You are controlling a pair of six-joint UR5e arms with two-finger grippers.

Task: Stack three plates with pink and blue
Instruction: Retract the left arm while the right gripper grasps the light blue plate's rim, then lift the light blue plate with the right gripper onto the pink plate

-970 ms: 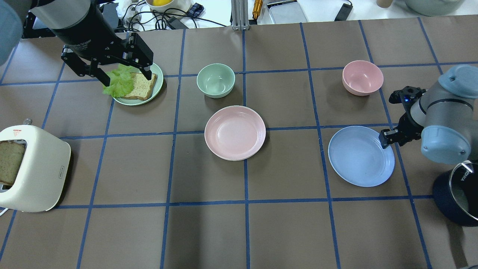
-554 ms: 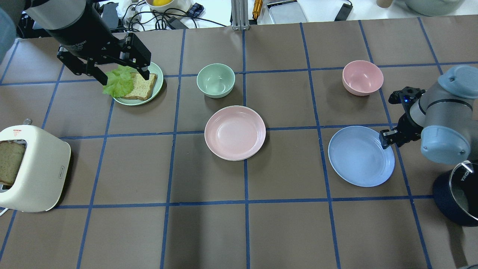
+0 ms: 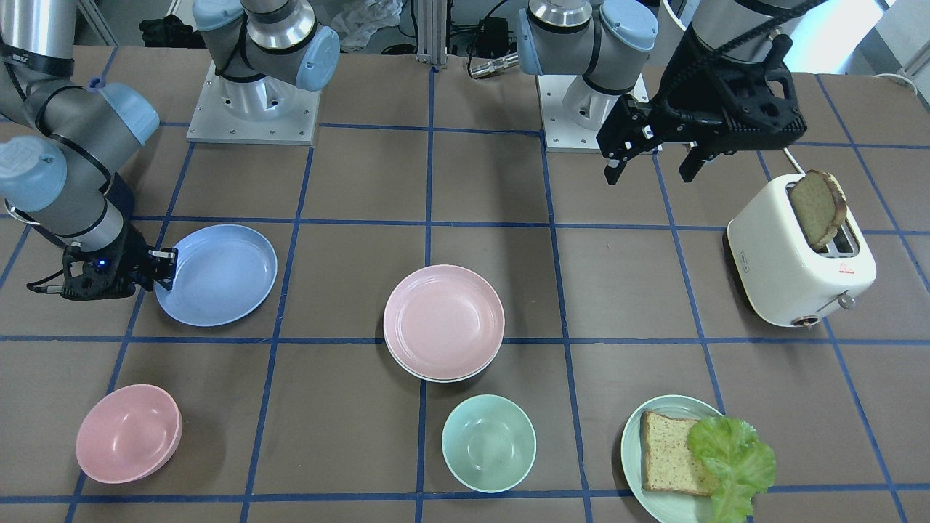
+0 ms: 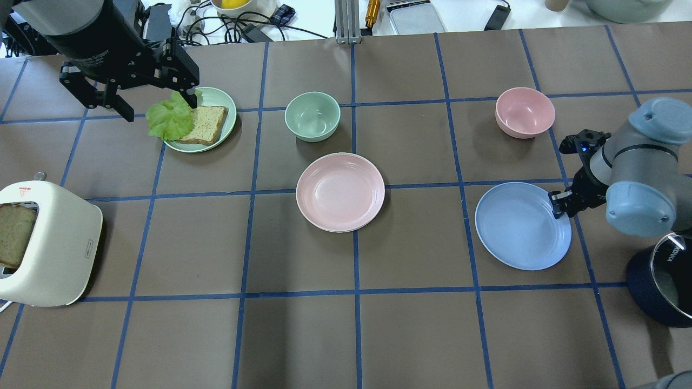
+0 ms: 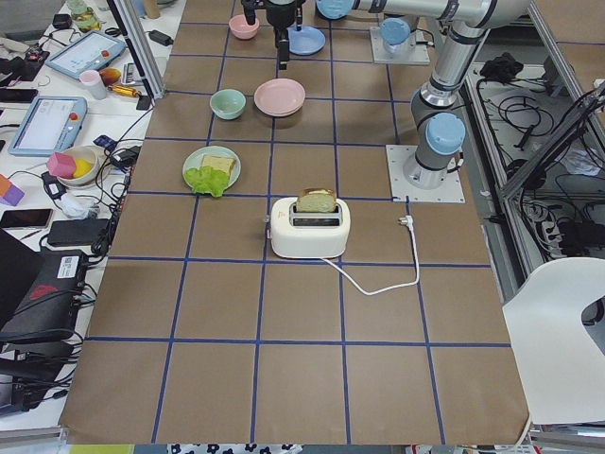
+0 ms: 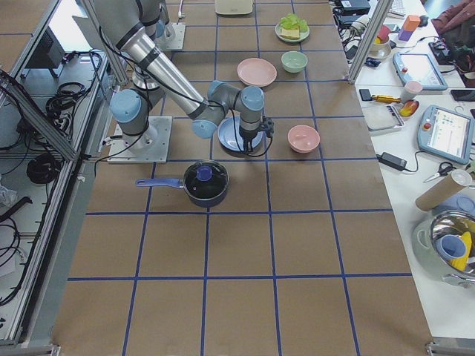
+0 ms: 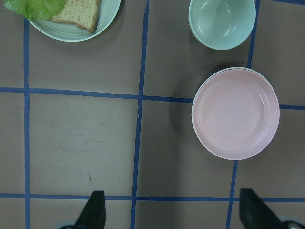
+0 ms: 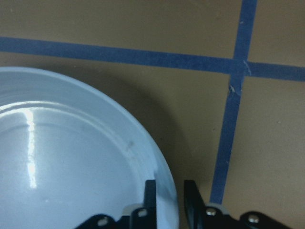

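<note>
The pale pink plate (image 4: pixel 340 192) lies at the table's middle, on top of a cream-white plate whose rim (image 3: pixel 436 377) peeks out beneath it. The light blue plate (image 4: pixel 519 227) lies flat on the table to the right. My right gripper (image 4: pixel 557 208) is low at its right rim. In the right wrist view its fingers (image 8: pixel 150 200) stand close together, one on each side of the blue rim (image 8: pixel 167 191), still closing on it. My left gripper (image 4: pixel 160 109) is open and empty, held high near the bread plate; the left wrist view shows its fingertips (image 7: pixel 95 210) wide apart.
A mint plate (image 4: pixel 216 96) with bread and lettuce stands at the back left, a mint bowl (image 4: pixel 312 115) behind the pink plate, and a pink bowl (image 4: pixel 524 111) behind the blue plate. A white toaster (image 4: pixel 48 243) is at the left edge, a dark pot (image 4: pixel 659 292) at the right edge.
My left gripper has moved left and back, off the bread plate. My right gripper's fingers have drawn in on the blue plate's rim. The plates have not moved.
</note>
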